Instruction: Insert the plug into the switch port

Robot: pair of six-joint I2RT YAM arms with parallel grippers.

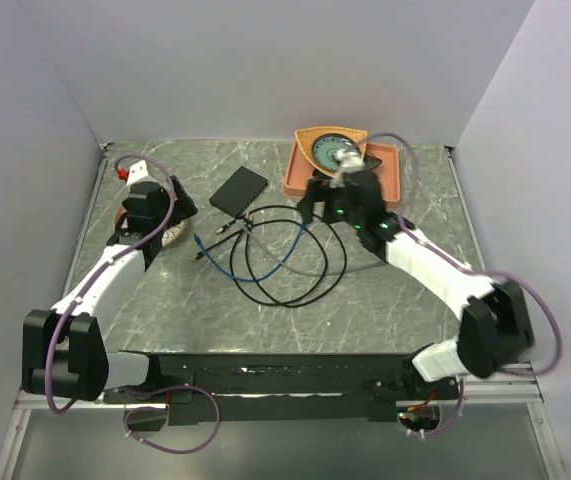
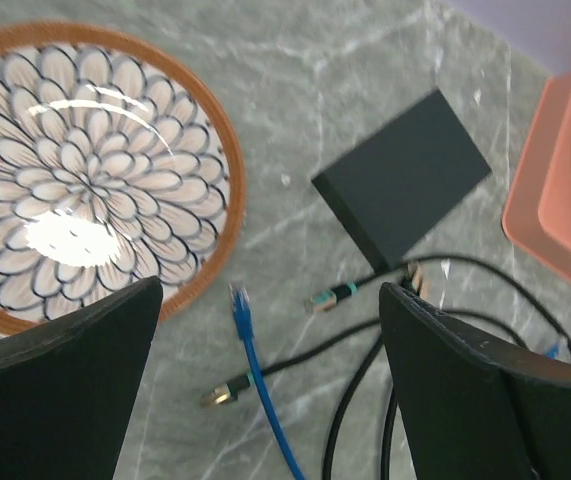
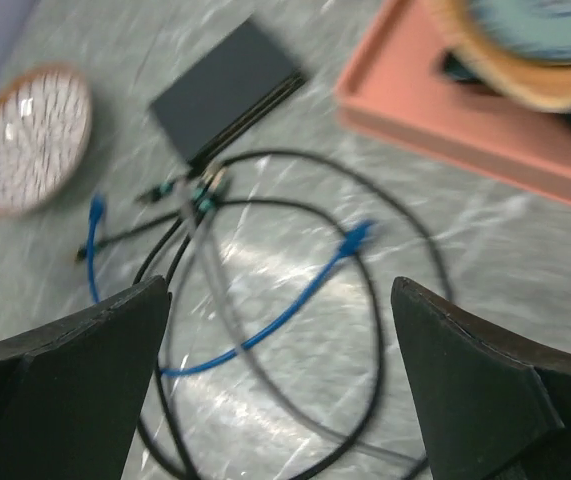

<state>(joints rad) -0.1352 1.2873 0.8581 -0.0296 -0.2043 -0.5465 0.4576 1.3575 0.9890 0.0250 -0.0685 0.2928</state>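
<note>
Top external view: black box (image 1: 240,191) lies flat mid-worktop (image 1: 385,310), just left of the orange tray (image 1: 291,186). The switch port should be on one of the box's thin edges but is too small to make out. Right wrist view shows only grooves along the edge facing the cables. Loose tangle on the near side of the box: one blue cable (image 1: 227,270) and several black cables (image 2: 295,366).

Left wrist view: blue plug (image 2: 237,297) lies free between the patterned plate (image 2: 75,170) and the box, near the plate's rim and well away from the box. Two metal-tipped black ends lie closer, one almost at the box's edge.

Left arm (image 1: 115,262): jaws wide apart, nothing between them, hovering over plate and blue plug. Right arm (image 1: 420,255): jaws likewise apart and empty, over the cable loop.

Step in hand, as I read it: picking up the plug, nothing gripped yet. Which end fits is a guess; the blue one looks likeliest.

To do it well:
- pinch the plug body just behind its tip, not the cord, so it cannot swivel
- have the other arm pin the box, which looks light and apt to slide
- square the plug to the edge before pushing
</note>
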